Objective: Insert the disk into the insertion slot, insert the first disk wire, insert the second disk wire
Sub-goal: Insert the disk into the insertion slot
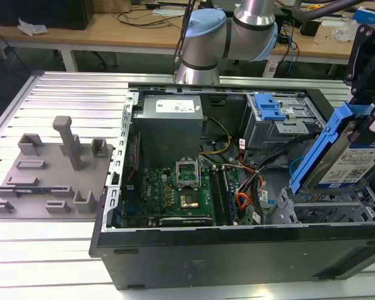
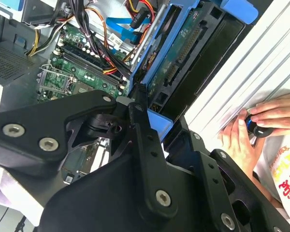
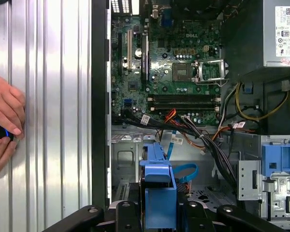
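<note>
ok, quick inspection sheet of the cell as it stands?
surface: ribbed metal table, open computer case on it.
job's things: disk in its blue carrier, tilted above the insertion slot, not yet in.
clutter: grey fixture plate at the exterior view's left.
gripper: shut on the disk.
cables: orange, blue and black wires loose beside the motherboard.
surroundings: person's hands on the table beside the case; wooden benches behind.

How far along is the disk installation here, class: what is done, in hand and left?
Done: nothing seated yet. In hand: the end effector holds the disk tilted above the insertion slot, not yet in it. Left: the insertion and both wires; a blue cable lies loose in the case.
</note>
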`<action>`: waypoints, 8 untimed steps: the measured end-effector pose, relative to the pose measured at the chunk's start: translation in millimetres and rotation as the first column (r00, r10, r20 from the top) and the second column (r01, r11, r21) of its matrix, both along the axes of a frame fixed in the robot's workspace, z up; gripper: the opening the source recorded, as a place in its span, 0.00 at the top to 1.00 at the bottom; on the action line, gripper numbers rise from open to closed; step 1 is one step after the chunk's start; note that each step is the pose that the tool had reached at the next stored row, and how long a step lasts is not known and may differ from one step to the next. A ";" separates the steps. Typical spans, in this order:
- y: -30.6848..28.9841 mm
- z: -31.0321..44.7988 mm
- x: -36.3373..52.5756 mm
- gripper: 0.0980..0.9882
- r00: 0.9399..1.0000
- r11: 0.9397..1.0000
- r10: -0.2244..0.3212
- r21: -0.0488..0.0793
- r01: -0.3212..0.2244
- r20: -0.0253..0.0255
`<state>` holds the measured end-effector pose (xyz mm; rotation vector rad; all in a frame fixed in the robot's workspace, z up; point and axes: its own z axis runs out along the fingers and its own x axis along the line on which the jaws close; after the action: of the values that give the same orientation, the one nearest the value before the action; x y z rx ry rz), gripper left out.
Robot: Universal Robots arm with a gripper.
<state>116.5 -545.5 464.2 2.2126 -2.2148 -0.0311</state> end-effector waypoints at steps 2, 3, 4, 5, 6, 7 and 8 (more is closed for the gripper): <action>0.0 -0.8 0.0 0.70 1.000 1.000 0.000 0.000 0.000 0.000; 0.0 -1.5 0.0 0.70 1.000 1.000 0.000 0.000 0.000 0.000; 0.0 -2.1 0.0 0.70 1.000 1.000 0.000 -0.001 0.000 0.000; 0.0 -2.4 0.0 0.70 1.000 1.000 0.000 -0.001 0.000 0.000; 0.0 -3.0 0.0 0.70 1.000 1.000 -0.001 -0.001 0.001 0.000; 0.0 -3.4 0.0 0.70 1.000 1.000 -0.001 -0.001 0.001 0.000; 0.0 -3.8 0.0 0.70 1.000 1.000 -0.001 -0.001 0.001 0.000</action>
<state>116.5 -545.5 460.4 2.2111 -2.2156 -0.0303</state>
